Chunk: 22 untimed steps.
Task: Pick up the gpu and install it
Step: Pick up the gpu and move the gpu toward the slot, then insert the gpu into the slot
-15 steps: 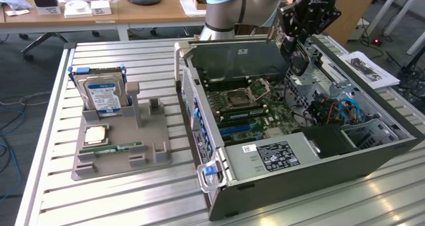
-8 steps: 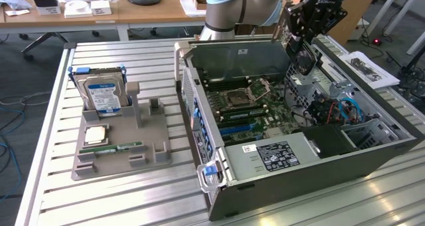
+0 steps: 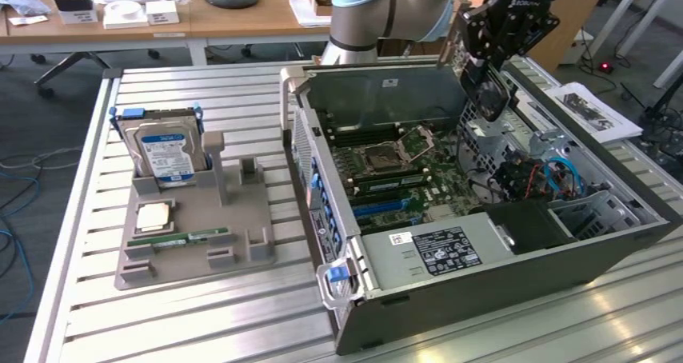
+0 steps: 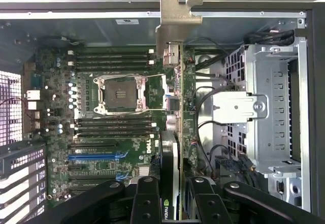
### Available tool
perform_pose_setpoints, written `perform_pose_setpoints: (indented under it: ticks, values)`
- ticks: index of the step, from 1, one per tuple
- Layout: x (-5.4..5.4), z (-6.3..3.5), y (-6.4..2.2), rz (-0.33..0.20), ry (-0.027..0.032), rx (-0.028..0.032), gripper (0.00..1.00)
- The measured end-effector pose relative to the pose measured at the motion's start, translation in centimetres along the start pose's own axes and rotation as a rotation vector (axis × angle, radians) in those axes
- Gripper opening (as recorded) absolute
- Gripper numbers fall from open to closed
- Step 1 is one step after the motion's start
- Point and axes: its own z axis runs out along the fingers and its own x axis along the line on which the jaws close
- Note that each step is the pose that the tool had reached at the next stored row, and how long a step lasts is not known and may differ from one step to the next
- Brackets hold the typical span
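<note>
While the gripper (image 3: pixel 491 59) is clamped on the gpu (image 3: pixel 490 95), we see the card hang upright over the open case (image 3: pixel 501 291), toward two o'clock of its inside in the exterior view. In the wrist view the fingers (image 4: pixel 147 203) press on both faces of the card, which stands edge-on above the motherboard (image 4: pixel 117 132), not seated in a slot. Inside the case we find also a drive cage (image 4: pixel 269 107). At nine o'clock from the case, a grey holder (image 3: pixel 181 263) carries a hard drive (image 3: pixel 168 151), a chip (image 3: pixel 153 217) and a memory stick (image 3: pixel 181 239).
</note>
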Motion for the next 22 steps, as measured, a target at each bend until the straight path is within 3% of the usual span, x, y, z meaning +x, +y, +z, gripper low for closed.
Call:
perform_pose_setpoints:
  ticks: [11,22]
  values:
    - [-0.1,-0.09,-1.11,0.0,0.0,-0.0001,0.27]
    - [-0.1,-0.09,-1.14,0.0,0.0,-0.0001,0.27]
